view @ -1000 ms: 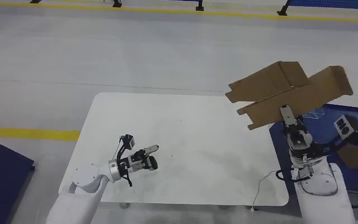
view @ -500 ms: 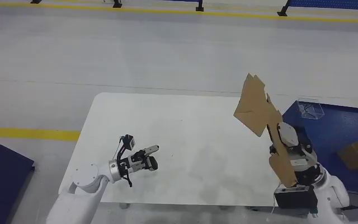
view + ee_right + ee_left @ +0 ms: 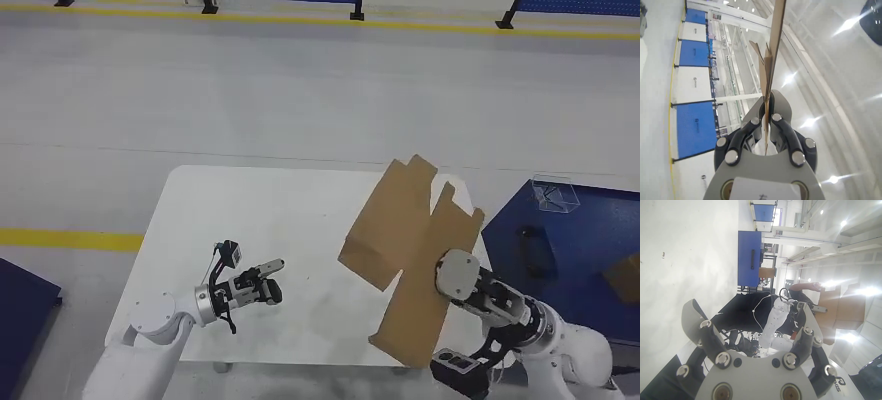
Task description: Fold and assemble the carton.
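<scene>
Flattened carton [image 3: 405,250], right of centre in the top view, tilted above the right side of the table [image 3: 250,220] and pinched edge-on by the right gripper [image 3: 767,102]. Left gripper [image 3: 747,309], lower left over the table, fingers spread apart.

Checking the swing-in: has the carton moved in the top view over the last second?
Yes. The carton, clamped in the right gripper, swung from past the table's right edge inward, and now hangs over its right part.

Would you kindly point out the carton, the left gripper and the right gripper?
carton [image 3: 395,235], top view, on its upper flat panel.
left gripper [image 3: 746,306], left wrist view, midway between its open fingertips.
right gripper [image 3: 767,100], right wrist view, midway between fingertips clamping the carton.
</scene>
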Robot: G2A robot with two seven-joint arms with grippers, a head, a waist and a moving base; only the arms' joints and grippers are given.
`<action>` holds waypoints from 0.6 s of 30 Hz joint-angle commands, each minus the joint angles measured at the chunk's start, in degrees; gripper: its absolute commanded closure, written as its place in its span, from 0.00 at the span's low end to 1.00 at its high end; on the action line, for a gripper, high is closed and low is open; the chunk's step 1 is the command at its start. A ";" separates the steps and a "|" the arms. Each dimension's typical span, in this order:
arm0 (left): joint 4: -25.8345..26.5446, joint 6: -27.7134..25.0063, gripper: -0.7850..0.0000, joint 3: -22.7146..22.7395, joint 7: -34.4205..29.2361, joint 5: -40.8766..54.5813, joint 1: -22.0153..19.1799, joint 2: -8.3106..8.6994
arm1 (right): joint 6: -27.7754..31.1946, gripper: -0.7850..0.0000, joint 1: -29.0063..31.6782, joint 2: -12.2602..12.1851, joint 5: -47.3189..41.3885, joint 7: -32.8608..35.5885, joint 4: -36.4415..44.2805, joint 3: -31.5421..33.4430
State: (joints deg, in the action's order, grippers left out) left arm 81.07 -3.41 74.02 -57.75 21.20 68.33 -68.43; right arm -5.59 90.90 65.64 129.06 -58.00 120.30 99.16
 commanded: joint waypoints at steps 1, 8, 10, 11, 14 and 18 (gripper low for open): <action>0.00 0.00 0.00 0.00 0.00 0.00 0.00 0.00 | 11.40 1.00 -0.96 -0.08 -15.65 0.02 -1.26 -0.24; 0.00 0.00 0.00 0.00 0.00 0.00 0.00 0.00 | 48.16 1.00 -5.74 -0.74 -58.66 15.19 -9.13 -1.16; 0.00 0.00 0.00 0.00 0.00 0.00 0.00 0.00 | 53.27 1.00 -6.68 -0.94 -69.40 23.14 -11.27 -2.76; 0.00 0.00 0.00 0.00 0.00 0.00 0.00 0.00 | 55.28 1.00 -6.94 -1.03 -75.08 26.92 -12.13 -4.07; 0.00 0.00 0.00 0.00 0.00 0.00 0.00 0.00 | 58.59 1.00 -7.58 -1.62 -91.34 40.77 -15.09 -8.49; 0.00 0.00 0.00 0.00 0.00 0.00 0.00 0.00 | 58.23 1.00 -8.96 -2.90 -112.10 60.65 -17.91 -14.65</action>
State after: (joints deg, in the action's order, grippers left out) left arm 81.07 -3.41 74.02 -57.75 21.20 68.33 -68.43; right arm 53.21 82.43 63.10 25.47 -5.18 102.89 85.99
